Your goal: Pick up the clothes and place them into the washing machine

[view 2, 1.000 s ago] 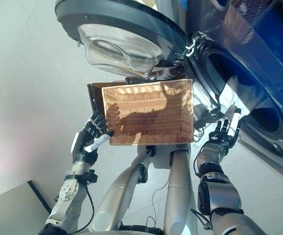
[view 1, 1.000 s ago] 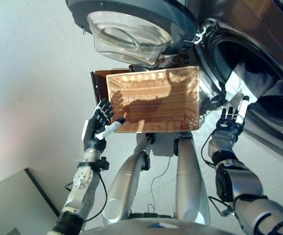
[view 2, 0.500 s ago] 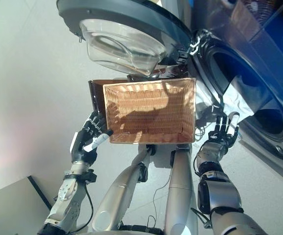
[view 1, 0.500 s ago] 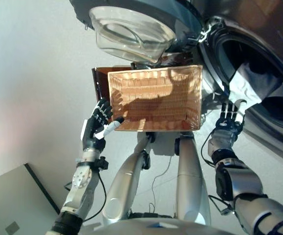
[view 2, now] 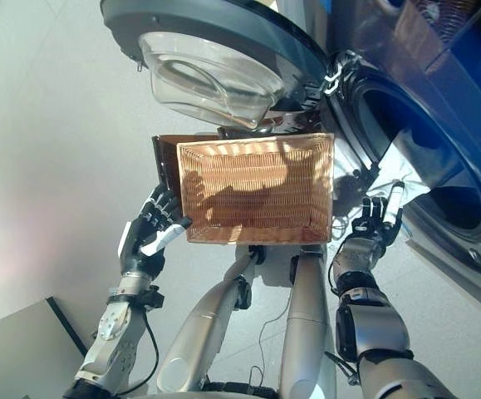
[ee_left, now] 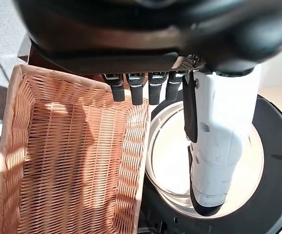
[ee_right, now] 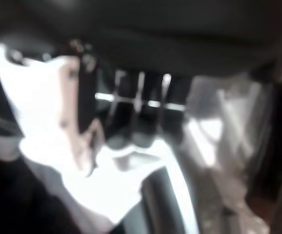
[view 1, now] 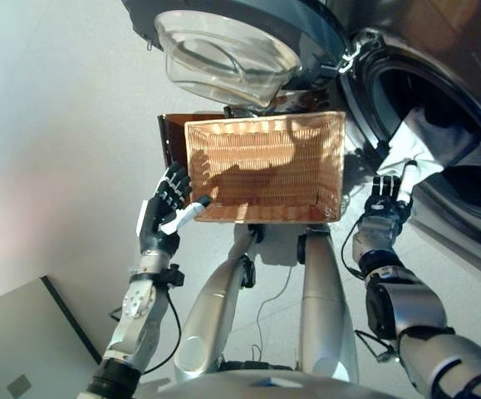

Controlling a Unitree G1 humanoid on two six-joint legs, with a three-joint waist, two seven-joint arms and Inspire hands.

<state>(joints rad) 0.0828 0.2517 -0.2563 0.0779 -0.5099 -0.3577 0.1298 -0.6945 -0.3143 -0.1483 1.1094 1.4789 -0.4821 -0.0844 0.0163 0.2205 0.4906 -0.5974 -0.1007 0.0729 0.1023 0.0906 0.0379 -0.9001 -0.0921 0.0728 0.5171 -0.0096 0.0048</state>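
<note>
At the washing machine (view 1: 439, 108) opening, white cloth (view 1: 410, 150) draped over rim, right robot hand (view 1: 383, 199) just below, fingers straight, touching cloth

no readable text, labels, brands, numbers or signs on anything in view

Pale grey speckled floor (view 1: 57, 125) all round, sunlit, hard shadows. Flat grey panel (view 1: 16, 349) with dark edge lies on floor, behind the left hand (view 1: 164, 218). Brown stand (view 1: 172, 137) just ahead of that hand.
</note>
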